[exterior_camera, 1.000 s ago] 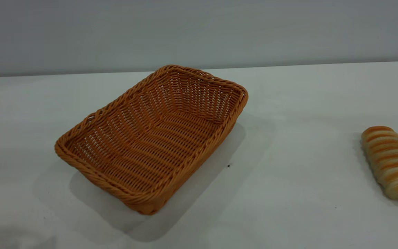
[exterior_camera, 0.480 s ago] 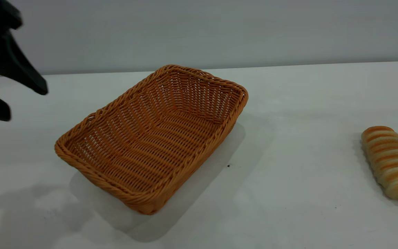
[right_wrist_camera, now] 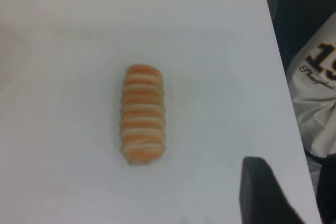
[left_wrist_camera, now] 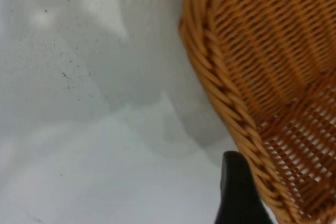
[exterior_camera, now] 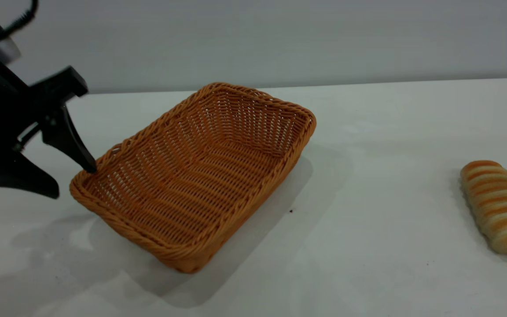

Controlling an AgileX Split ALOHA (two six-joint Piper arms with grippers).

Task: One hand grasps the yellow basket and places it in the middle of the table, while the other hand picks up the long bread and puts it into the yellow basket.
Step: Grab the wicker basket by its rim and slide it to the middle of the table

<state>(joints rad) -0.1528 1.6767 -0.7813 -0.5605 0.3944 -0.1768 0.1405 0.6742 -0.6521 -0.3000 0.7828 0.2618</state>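
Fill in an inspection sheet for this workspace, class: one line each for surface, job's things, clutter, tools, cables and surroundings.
Surface: white table, a few tiny dark specks.
Job's things: yellow basket empty, left of centre; long bread lying apart near the right edge, ridged side up.
Clutter: nothing seen.
Tools: left tool open at the basket's left corner, one finger at the rim; right tool above the bread, both fingers showing.
Cables: one black cable on the left arm.
Surroundings: plain grey wall; printed fabric beyond the table edge.
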